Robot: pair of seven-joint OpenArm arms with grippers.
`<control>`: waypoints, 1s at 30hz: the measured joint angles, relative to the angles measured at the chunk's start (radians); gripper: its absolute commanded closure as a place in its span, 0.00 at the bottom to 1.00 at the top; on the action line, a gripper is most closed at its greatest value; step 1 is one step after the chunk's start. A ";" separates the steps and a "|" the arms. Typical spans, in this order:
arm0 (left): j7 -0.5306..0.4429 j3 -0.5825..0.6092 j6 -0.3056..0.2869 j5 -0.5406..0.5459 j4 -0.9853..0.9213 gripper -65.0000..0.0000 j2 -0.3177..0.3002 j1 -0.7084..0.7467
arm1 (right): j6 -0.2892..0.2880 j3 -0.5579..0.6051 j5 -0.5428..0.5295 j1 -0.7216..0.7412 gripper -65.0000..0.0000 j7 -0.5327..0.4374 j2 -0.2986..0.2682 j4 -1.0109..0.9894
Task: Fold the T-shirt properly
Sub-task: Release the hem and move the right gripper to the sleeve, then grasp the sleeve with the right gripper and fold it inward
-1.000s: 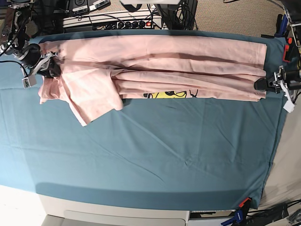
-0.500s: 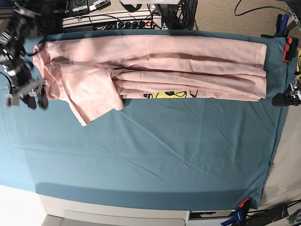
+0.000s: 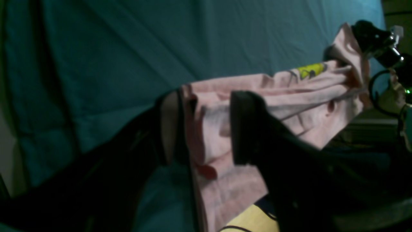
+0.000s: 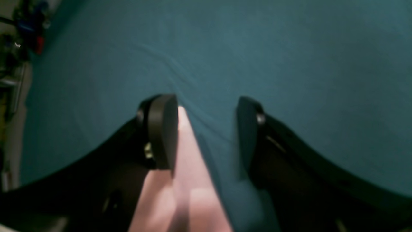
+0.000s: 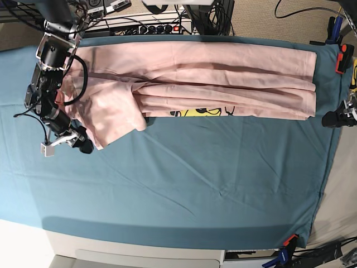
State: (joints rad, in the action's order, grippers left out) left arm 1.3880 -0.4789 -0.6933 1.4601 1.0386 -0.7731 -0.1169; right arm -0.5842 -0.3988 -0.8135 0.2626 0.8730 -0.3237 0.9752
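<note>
Pale pink T-shirt stretched as a long, lengthwise-folded band along the far side of the teal table cloth, running from the far left corner almost to the right edge. Several long creases and overlapping layers along its length. Yellow graphic with a bit of black lettering peeking out at the band's near edge, about midway along. At the left end, one short sleeve splayed out toward the near side, tip resting on the cloth. Right gripper low over the cloth just beside that sleeve tip, arm reaching down from the far left corner. From the right wrist, right gripper with fingers spread wide, a strip of pink fabric lying below and close against one pad, bare teal cloth under the other; nothing pinched. Left gripper at the right edge of the cloth, just beside the T-shirt's right end and apart from it. From the left wrist, left gripper likewise spread, the stacked pink layers of the T-shirt seen between and beyond the fingers, none clamped. Orange clamp on the cloth's far right corner, another at the near right corner.
</note>
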 measured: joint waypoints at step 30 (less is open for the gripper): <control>0.000 0.000 0.000 0.000 0.002 0.57 0.000 0.003 | -0.106 0.042 -0.149 -0.197 1.00 0.237 -0.006 0.575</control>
State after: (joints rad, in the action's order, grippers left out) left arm 1.3876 -0.4793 -0.6933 1.4605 1.0405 -0.7731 -0.1139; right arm -0.6907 -0.3569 -0.9623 0.0658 1.1099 -0.3294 1.5505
